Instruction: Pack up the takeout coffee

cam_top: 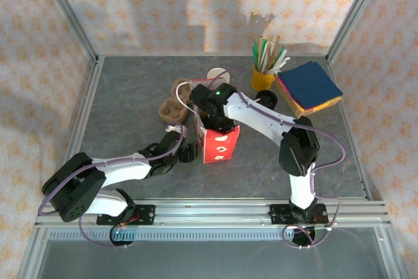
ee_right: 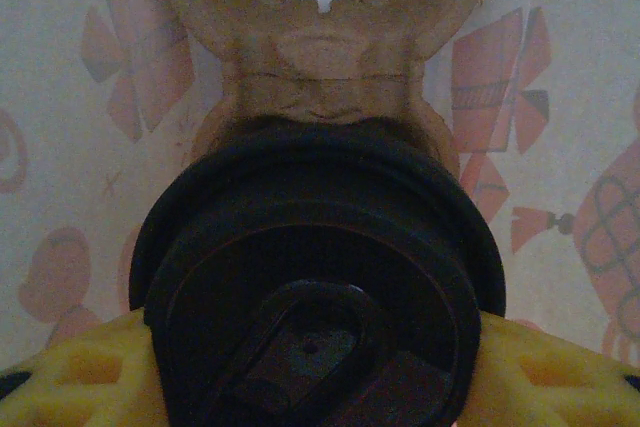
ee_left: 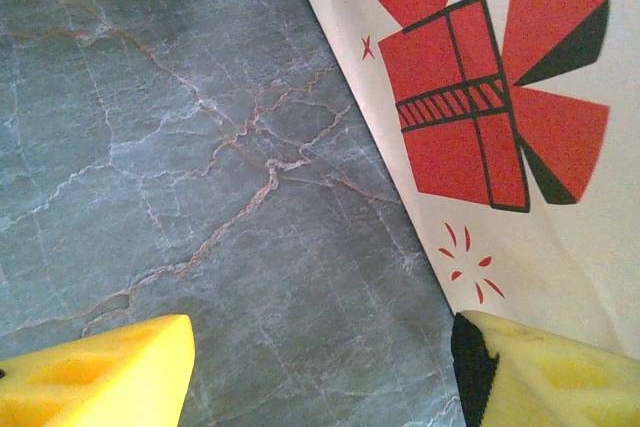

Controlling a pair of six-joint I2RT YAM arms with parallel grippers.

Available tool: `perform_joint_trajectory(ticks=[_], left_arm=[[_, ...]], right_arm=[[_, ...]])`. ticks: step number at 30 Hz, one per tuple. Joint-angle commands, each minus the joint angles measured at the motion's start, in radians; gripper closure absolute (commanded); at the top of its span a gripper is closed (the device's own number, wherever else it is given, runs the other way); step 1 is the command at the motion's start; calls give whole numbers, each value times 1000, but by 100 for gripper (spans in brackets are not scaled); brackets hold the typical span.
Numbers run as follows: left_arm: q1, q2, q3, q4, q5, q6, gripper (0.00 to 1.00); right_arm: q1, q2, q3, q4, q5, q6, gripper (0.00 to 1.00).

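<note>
Seen from above in the right wrist view, the takeout coffee [ee_right: 320,277] shows its black lid; its paper body is hidden under it. My right gripper [ee_right: 315,372] is shut on it, one yellow finger [ee_right: 70,387] at each side. It stands inside the red and white gift bag [cam_top: 221,143], set in a brown cardboard carrier [ee_right: 320,47] lower in the bag. In the top view my right gripper [cam_top: 214,110] reaches into the bag's mouth. My left gripper [ee_left: 320,367] is open, low over the table beside the bag's printed wall [ee_left: 480,127], its right finger [ee_left: 560,367] against that wall.
Another brown cardboard carrier [cam_top: 175,106] lies on the table left of the bag. At the back right stand a yellow mug of sticks [cam_top: 262,78], a low black lid [cam_top: 268,100] and a stack of coloured napkins [cam_top: 308,86]. A pale round thing [cam_top: 214,74] sits behind the bag.
</note>
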Motion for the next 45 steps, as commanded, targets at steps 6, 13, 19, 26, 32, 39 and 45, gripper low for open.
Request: perform_joint_trajectory(ticks=[6, 13, 19, 26, 32, 39, 45], left_arm=[[-7, -23, 5, -16, -35, 7, 29], [-7, -23, 0, -13, -35, 5, 29], [-7, -28, -8, -11, -35, 4, 29], [-7, -33, -11, -11, -35, 2, 29], [-7, -36, -11, -13, -35, 4, 29], [-7, -35, -11, -16, -36, 2, 29], [-7, -39, -11, -14, -38, 2, 29]], right_arm=[[2, 67, 19, -10, -1, -5, 40], [10, 54, 40, -29, 21, 7, 28], [16, 48, 51, -46, 40, 15, 22], [20, 31, 54, -55, 64, 19, 15], [21, 21, 56, -57, 70, 18, 13], [21, 11, 55, -59, 77, 23, 13], [20, 10, 69, -66, 86, 26, 12]])
